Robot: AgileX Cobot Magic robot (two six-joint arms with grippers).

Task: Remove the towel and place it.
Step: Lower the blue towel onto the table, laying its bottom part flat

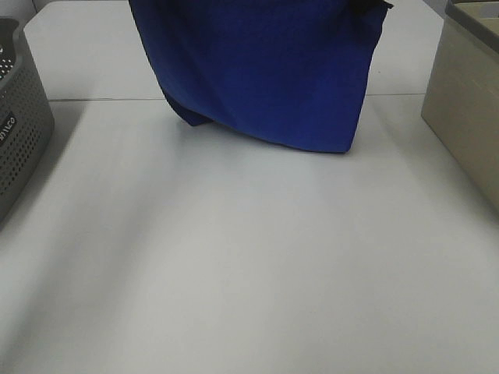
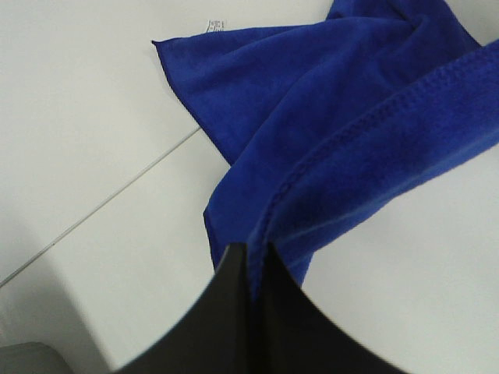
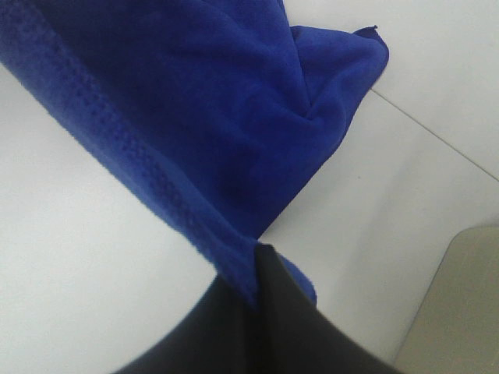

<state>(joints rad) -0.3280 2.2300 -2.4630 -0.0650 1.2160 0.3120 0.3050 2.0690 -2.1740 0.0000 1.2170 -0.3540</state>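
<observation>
The deep-blue towel [image 1: 257, 70] hangs spread at the top middle of the exterior high view, its lower edge touching the white table. Both grippers are above that view's top edge. In the left wrist view my left gripper [image 2: 256, 269] is shut on one upper edge of the towel [image 2: 327, 132], and a small white tag [image 2: 216, 25] shows at a lower corner lying on the table. In the right wrist view my right gripper [image 3: 256, 269] is shut on the other upper edge of the towel [image 3: 210, 117], which drapes down to the table.
A grey perforated basket [image 1: 19, 132] stands at the table's left edge. A beige box [image 1: 468, 117] stands at the right edge, also in the right wrist view [image 3: 460, 312]. A seam [image 1: 101, 99] runs across the white table [image 1: 249, 265].
</observation>
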